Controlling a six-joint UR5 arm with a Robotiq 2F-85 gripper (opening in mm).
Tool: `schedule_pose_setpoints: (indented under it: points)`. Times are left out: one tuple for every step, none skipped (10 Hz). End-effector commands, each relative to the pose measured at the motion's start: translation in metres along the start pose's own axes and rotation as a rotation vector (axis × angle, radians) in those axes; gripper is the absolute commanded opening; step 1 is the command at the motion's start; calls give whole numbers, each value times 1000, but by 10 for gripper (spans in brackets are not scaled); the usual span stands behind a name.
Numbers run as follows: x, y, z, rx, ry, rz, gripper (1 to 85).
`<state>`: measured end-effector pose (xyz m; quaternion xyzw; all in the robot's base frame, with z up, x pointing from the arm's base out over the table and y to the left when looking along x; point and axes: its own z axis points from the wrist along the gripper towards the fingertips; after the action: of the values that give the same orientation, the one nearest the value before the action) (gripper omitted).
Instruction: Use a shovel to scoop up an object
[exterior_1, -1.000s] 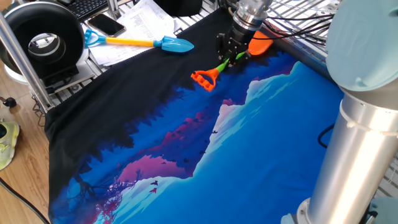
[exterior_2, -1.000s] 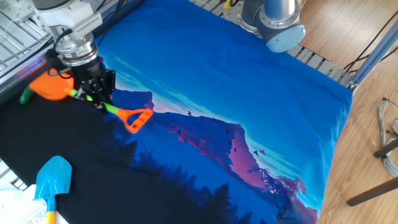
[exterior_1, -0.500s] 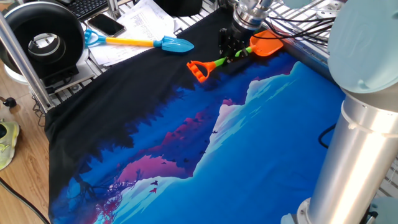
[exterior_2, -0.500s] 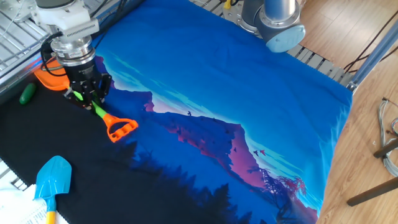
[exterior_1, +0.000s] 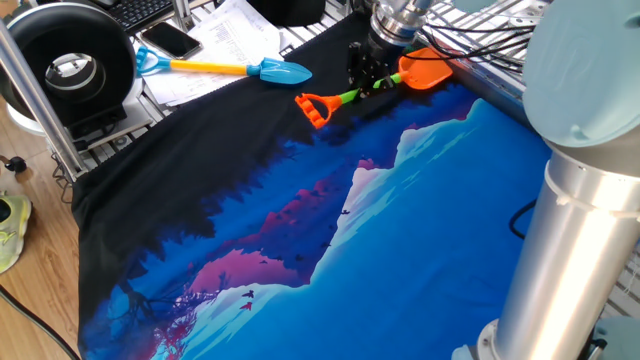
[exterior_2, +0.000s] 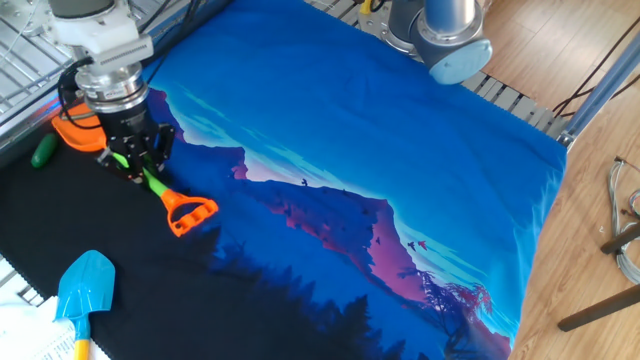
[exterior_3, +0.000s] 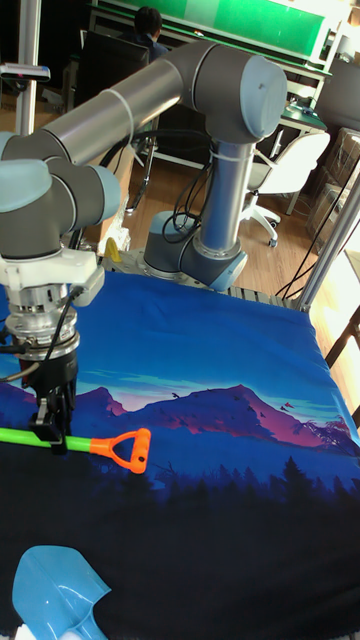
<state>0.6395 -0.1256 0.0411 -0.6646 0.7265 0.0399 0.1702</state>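
My gripper is shut on the lime-green shaft of the shovel, pointing down at a tilt over the dark part of the cloth. The orange blade lies behind the gripper and the D-shaped handle points toward the front. The object, a small dark green oval, rests on the black cloth just left of the blade. In one fixed view the gripper holds the shovel near the far edge, and the object is hidden there. The tall fixed view shows the gripper on the level shovel.
A blue-bladed shovel with a yellow shaft lies on papers at the table's far side; its blade sits close to the held shovel's handle. A phone, a round black device and a wire rack border the cloth.
The gripper has turned the shovel and shifted slightly: the handle swung round toward the blue shovel, and the orange blade moved to sit behind the gripper, beside the green object.
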Motion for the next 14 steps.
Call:
schedule_pose_setpoints:
  points:
    - [-17,-11,-1,-14,-66,32,13]
    - [-20,-15,-6,-22,-81,30,13]
    - [-24,-19,-10,-36,-92,18,13]
    - [-26,-24,-12,-45,-93,10,13]
    - [-29,-29,-13,-53,-94,17,13]
    - [-33,-31,-14,-58,-94,26,13]
    - [-39,-32,-15,-62,-97,31,13]
    - [-43,-32,-16,-67,-101,37,13]
    - [-45,-33,-18,-69,-105,39,13]
    - [-46,-34,-18,-67,-105,34,13]
    - [-45,-37,-17,-61,-103,26,13]
    - [-46,-40,-15,-54,-106,20,13]
    - [-51,-43,-14,-45,-122,9,13]
    - [-54,-50,-14,-27,-128,-29,13]
